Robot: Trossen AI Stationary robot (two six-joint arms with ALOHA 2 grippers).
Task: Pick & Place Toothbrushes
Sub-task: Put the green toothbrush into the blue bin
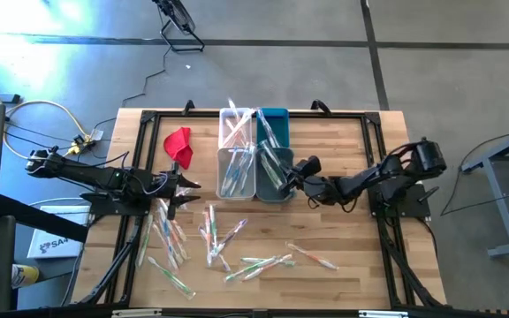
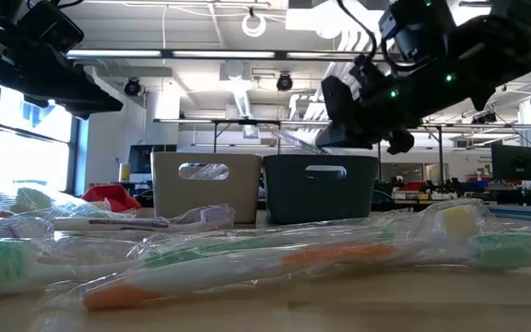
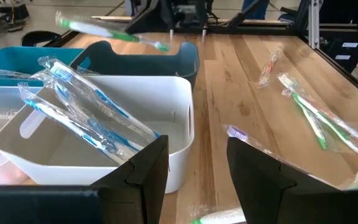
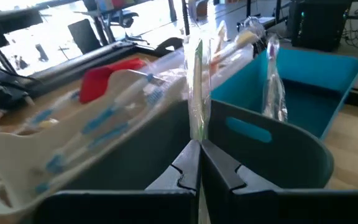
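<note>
Many wrapped toothbrushes (image 1: 215,238) lie scattered on the near half of the wooden table. Four bins stand mid-table. The white bin (image 3: 166,134) holds blue-handled brushes (image 3: 89,115), and beside it is a dark grey bin (image 1: 274,177). My right gripper (image 1: 287,179) hovers over the dark grey bin, shut on a wrapped green toothbrush (image 4: 197,87). My left gripper (image 1: 187,186) is open beside the white bin's left side, above the table, touching nothing. In the left wrist view my left gripper (image 3: 197,168) has wood between its fingers. My right gripper pinches the green toothbrush by one end of its wrapper (image 4: 197,134) between its two shut fingers. It reaches in from the table's right side. The brush sticks out ahead of the fingers, lifted clear above the dark grey bin (image 2: 321,184), and shows as the held brush (image 3: 110,34) in the left wrist view.
A red cloth (image 1: 178,141) lies left of the bins. A second white bin (image 1: 237,126) and a teal bin (image 1: 274,124), both with brushes, stand behind the front pair. Black frame rails (image 1: 140,159) run along the table's left and right sides. Bare wood lies right of the bins.
</note>
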